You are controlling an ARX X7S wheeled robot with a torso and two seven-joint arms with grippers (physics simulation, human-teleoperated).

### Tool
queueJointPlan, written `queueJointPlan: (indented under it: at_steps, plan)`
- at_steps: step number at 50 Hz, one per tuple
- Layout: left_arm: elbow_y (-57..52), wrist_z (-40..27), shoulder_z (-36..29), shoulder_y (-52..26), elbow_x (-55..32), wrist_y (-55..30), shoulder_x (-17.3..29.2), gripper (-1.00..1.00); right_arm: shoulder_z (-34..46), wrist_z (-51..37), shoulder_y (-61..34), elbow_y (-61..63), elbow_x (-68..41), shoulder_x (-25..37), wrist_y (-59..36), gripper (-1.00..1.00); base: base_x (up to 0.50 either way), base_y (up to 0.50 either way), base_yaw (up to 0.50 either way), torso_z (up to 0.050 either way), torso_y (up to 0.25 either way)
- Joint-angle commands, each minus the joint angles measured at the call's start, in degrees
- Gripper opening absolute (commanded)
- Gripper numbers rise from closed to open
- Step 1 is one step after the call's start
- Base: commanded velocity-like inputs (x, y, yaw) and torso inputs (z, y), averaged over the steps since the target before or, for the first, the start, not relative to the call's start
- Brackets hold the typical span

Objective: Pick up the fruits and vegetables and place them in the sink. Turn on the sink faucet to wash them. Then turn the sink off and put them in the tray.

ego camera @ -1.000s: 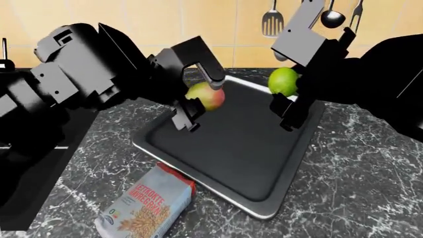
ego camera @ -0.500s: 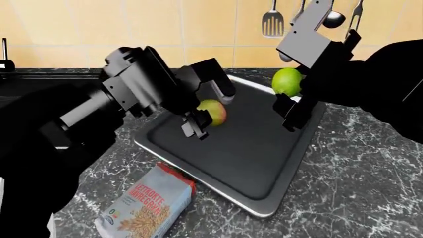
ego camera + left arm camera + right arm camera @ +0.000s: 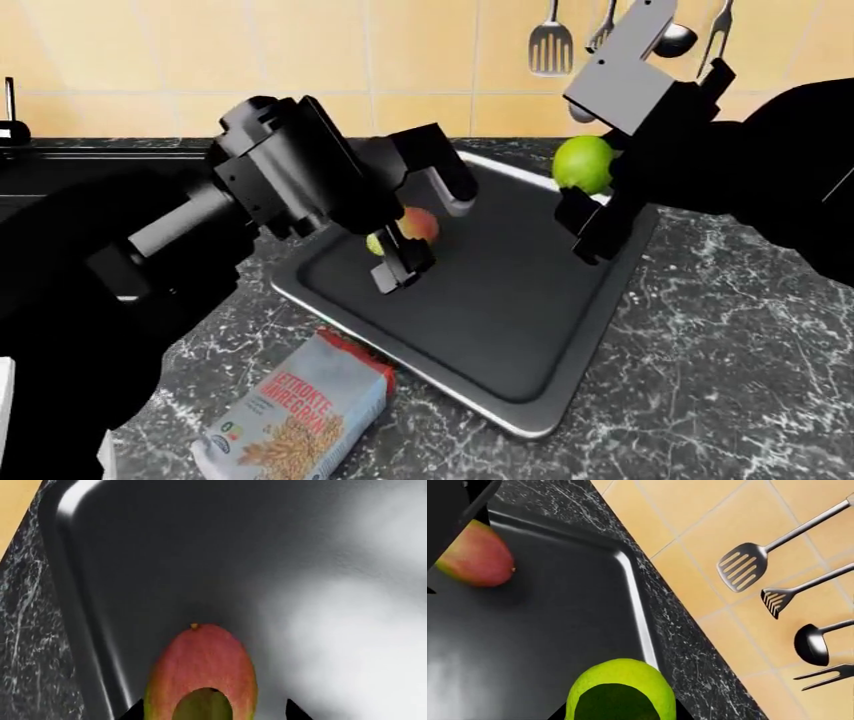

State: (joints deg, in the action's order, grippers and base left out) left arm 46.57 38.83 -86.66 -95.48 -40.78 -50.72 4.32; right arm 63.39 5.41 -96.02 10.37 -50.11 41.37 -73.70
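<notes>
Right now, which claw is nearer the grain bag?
Left. The left claw, open by the mango, hangs over the tray, on the grain bag's side; the right claw is farther off.

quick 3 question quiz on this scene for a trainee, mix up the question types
1. True or false: the mango lies on the tray by the left gripper.
2. Which item does the right gripper hold? A) grain bag B) lime C) spatula
3. Fill in: the grain bag lies on the ______, beside the tray's near edge.

Key:
1. True; the left wrist view shows the mango lying on the tray floor.
2. B; the lime sits between its fingers, above the tray's far right part.
3. Countertop.
</notes>
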Motion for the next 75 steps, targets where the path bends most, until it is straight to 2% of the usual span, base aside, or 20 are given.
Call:
queueJointPlan:
  at_steps: [1, 16, 27, 51, 72, 73, 75]
  plan:
    - [-8.1, -2.4, 1.2, -2.2, -1.9, -4.9, 3.5, 1.00, 0.0, 0.4, -1.0, 0.2, 0.4, -0.2, -0.5, -1.00, 0.00, 0.00, 0.00, 0.000, 0.000]
    - [-26.5, -11.3, 8.6, -7.7, -8.6, -14.2, 14.2, 1.00, 9.9, 10.4, -1.8, -13.9, 7.5, -8.7, 6.4, -1.00, 0.00, 0.00, 0.00, 0.000, 0.000]
    - [-34.4, -15.5, 11.5, -8.7, -11.7, -18.3, 19.4, 1.00, 16.8, 18.5, -1.8, -25.9, 11.5, -15.5, 10.6, -1.00, 0.00, 0.00, 0.00, 0.000, 0.000]
    - [-34.9, -16.2, 12.0, -8.4, -12.4, -18.3, 20.3, 1.00, 23.7, 27.3, -0.8, -34.8, 14.2, -22.3, 14.2, -1.00, 0.00, 0.00, 0.00, 0.000, 0.000]
    - [-35.2, -16.6, 12.0, -8.4, -12.6, -18.5, 20.5, 1.00, 26.9, 31.3, -0.8, -36.9, 14.7, -24.8, 13.5, -1.00, 0.00, 0.00, 0.00, 0.000, 0.000]
    - [-35.2, -16.6, 12.1, -8.5, -12.7, -18.5, 20.5, 1.00, 27.0, 31.3, -0.9, -36.6, 14.7, -24.7, 13.4, 1.00, 0.00, 0.00, 0.00, 0.000, 0.000]
    - [-35.3, -16.6, 12.1, -8.5, -12.7, -18.5, 20.6, 1.00, 27.1, 31.3, -1.3, -36.1, 14.7, -24.6, 13.1, 1.00, 0.00, 0.00, 0.00, 0.000, 0.000]
